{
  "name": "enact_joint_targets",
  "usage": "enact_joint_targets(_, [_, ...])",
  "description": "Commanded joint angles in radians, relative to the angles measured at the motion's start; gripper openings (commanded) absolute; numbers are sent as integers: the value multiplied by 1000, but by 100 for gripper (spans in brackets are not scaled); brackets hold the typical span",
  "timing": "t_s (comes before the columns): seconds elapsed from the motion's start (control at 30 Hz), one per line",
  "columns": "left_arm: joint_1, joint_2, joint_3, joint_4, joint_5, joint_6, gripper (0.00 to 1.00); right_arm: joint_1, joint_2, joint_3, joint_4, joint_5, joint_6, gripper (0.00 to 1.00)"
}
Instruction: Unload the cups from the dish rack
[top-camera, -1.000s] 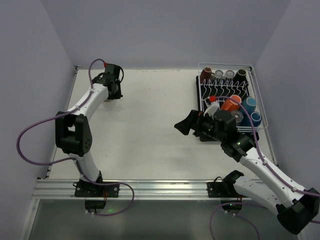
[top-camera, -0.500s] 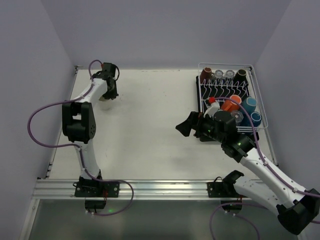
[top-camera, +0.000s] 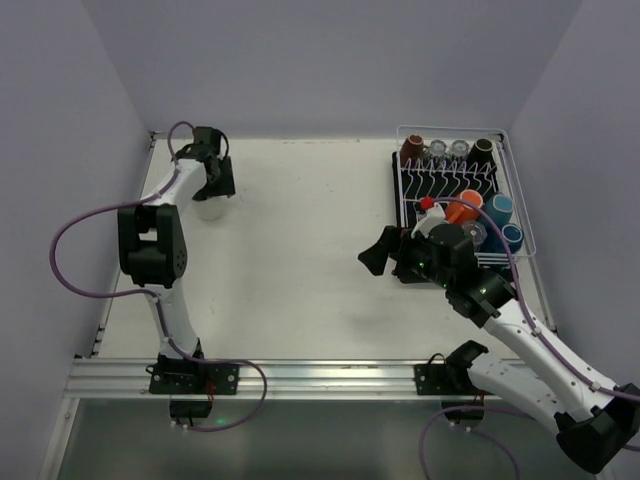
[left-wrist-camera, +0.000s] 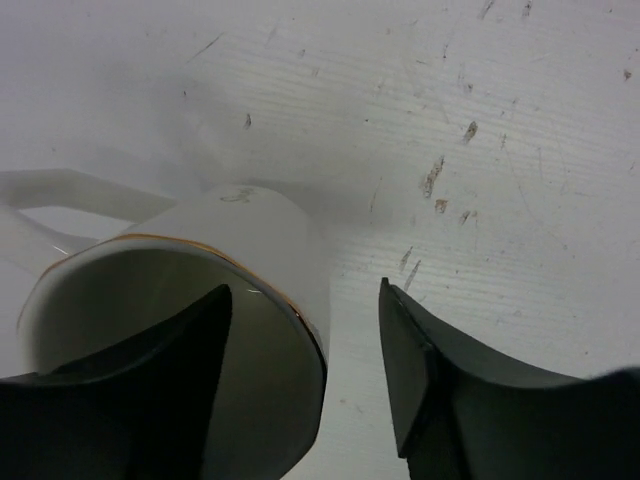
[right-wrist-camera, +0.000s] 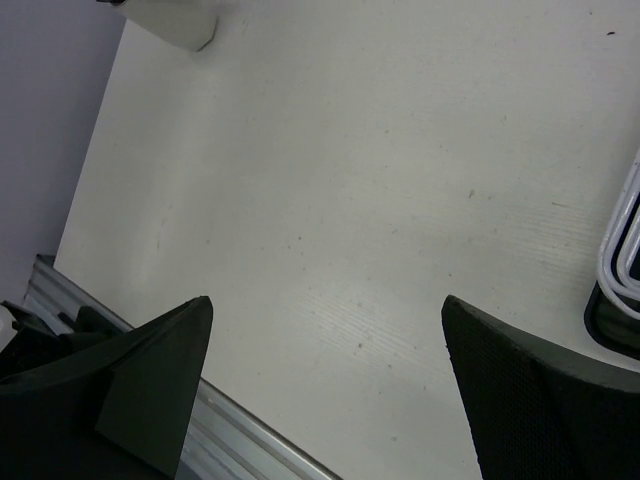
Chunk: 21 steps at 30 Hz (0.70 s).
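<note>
An empty white cup (left-wrist-camera: 250, 260) is stood on the table (top-camera: 300, 250) at far left, its wall straddled by the spread left gripper (left-wrist-camera: 305, 300), while an orange cup (top-camera: 462, 208) and others are kept in the dish rack (top-camera: 450, 183) beside the spread, empty right gripper (right-wrist-camera: 325, 310).

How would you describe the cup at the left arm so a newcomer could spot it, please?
From the dish rack on the right, cross the table to its far left. There the left pincer straddles the wall of a white mug: the only cup outside the rack, thinly gold-rimmed.
</note>
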Motion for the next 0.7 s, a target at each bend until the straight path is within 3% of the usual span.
enact_joint_targets(0.0, [6, -73, 9, 27, 18, 10, 68, 4, -27, 60, -73, 78, -29, 99])
enact_joint_targets(0.13, [9, -108, 24, 17, 23, -5, 83, 5, -70, 79, -148, 178, -34, 99])
enact_joint_targets(0.27, [9, -195, -10, 98, 60, -30, 91, 4, -111, 103, -238, 360, -28, 98])
enact_joint_targets(0.43, [8, -354, -49, 178, 119, -77, 95, -11, -108, 163, -349, 540, -6, 93])
enact_joint_targets(0.53, [1, -470, -112, 279, 224, -108, 96, -50, -93, 168, -360, 592, -8, 93])
enact_joint_targets(0.67, [-115, -611, -209, 343, 314, -130, 96, -146, -3, 203, -361, 571, -43, 99])
